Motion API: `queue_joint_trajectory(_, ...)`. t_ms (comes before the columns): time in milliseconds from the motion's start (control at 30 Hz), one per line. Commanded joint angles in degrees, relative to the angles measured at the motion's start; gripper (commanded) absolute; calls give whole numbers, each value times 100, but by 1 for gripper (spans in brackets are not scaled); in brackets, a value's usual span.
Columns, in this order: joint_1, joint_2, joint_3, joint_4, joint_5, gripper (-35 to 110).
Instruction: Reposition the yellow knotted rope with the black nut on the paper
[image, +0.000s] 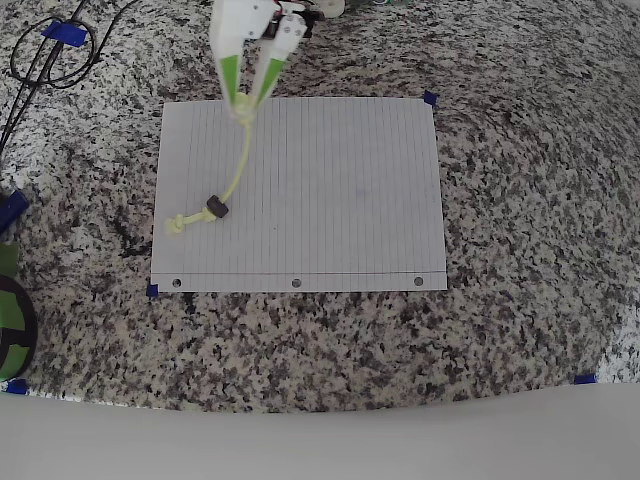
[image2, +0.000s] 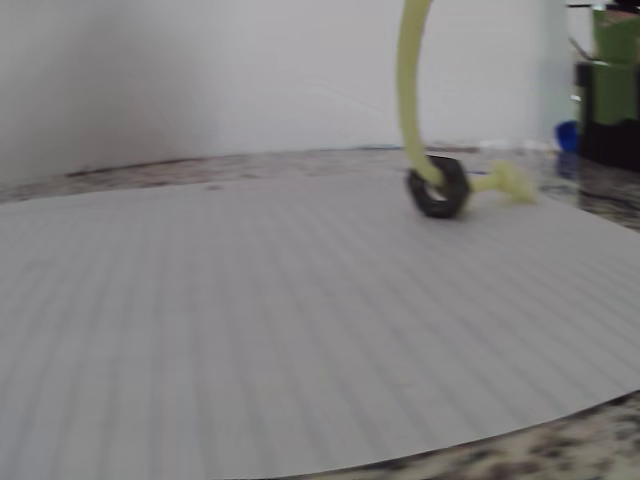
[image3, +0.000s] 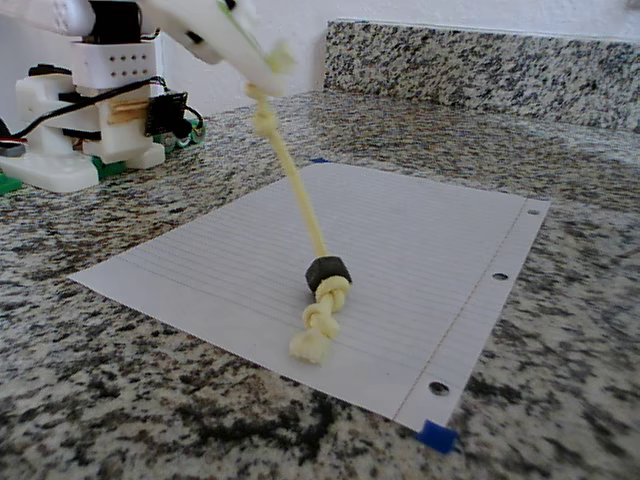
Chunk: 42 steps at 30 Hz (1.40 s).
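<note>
My gripper (image: 246, 100) is shut on one knotted end of the yellow knotted rope (image: 240, 165), above the far edge of the paper (image: 340, 190). The rope hangs taut and slanted down from the gripper (image3: 268, 72) to the sheet. The black nut (image: 216, 208) is threaded on the rope and rests on the paper near its left side, just above the lower knot (image: 178, 225). In the wrist view the rope (image2: 410, 90) drops from above to the nut (image2: 438, 187) on the paper (image2: 250, 320). In the fixed view the nut (image3: 328, 273) sits against the lower knot (image3: 318, 325).
The sheet lies on a speckled granite counter (image: 530, 280), its corners held by blue tape (image3: 436, 436). Black cables (image: 45, 55) coil at the top left of the overhead view. A green and black object (image: 12, 320) sits at the left edge. The arm's base (image3: 85, 110) stands behind the paper.
</note>
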Motion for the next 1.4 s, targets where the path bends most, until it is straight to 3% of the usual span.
queue_joint_trajectory(0,439,193,-35,334,-97,0)
queue_joint_trajectory(400,1503,1696,-123,2558,-26,0)
queue_joint_trajectory(700,1318,1072,-1670,4192,-870,0)
queue_joint_trajectory(1067,976,-44,-3384,5036,-1731,0)
queue_joint_trajectory(1233,870,-475,-3252,4869,-1863,0)
queue_joint_trajectory(1367,519,-606,-2760,4166,-2215,0)
